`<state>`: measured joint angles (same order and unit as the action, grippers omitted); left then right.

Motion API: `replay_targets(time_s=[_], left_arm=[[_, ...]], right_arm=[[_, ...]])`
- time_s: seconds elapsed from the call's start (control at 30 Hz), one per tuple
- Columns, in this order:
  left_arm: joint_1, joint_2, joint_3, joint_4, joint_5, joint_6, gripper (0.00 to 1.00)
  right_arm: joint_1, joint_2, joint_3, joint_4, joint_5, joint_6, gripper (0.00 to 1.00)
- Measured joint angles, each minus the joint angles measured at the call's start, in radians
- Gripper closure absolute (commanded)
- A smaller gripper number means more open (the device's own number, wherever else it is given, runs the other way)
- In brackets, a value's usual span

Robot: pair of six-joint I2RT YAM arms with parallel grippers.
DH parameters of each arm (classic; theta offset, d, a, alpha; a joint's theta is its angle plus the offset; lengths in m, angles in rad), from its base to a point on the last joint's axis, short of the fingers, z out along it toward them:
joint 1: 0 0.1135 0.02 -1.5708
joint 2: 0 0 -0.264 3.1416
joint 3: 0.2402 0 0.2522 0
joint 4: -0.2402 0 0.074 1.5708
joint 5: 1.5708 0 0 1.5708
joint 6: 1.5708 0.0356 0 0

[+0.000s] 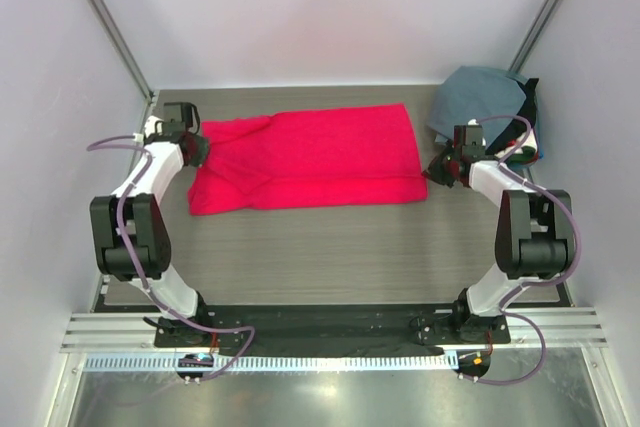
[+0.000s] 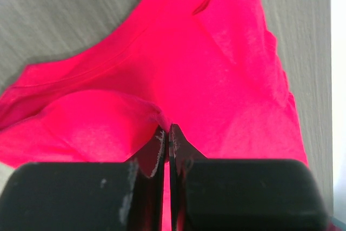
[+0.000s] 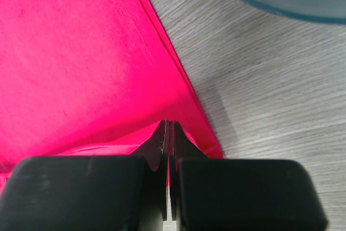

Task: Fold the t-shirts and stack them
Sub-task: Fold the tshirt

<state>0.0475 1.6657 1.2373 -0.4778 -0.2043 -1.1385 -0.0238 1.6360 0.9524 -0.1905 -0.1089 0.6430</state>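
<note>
Bright, even overhead light; faint soft shadows on the desk [image 1: 330, 247]; glare along the metal plate [image 1: 330, 397]; red t-shirt [image 2: 216, 79] oversaturated in wrist views; near foreground there slightly soft.

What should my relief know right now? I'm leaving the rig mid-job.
The left end effector is shut on the red t-shirt at its left edge. The right end effector is shut on its near right corner. It lies spread on the table, seemingly part folded. The grey-blue t-shirt tops a heap at the far right. Left to do: finish this fold, stack it, do the others.
</note>
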Motion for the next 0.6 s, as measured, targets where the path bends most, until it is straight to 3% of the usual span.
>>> replay_targets(time_s=[0.6], left_arm=[[-0.061,0.085,0.142,0.002,-0.044,0.043,1.0]], right_arm=[[0.0,0.011,0.015,0.004,0.003,0.008,0.99]])
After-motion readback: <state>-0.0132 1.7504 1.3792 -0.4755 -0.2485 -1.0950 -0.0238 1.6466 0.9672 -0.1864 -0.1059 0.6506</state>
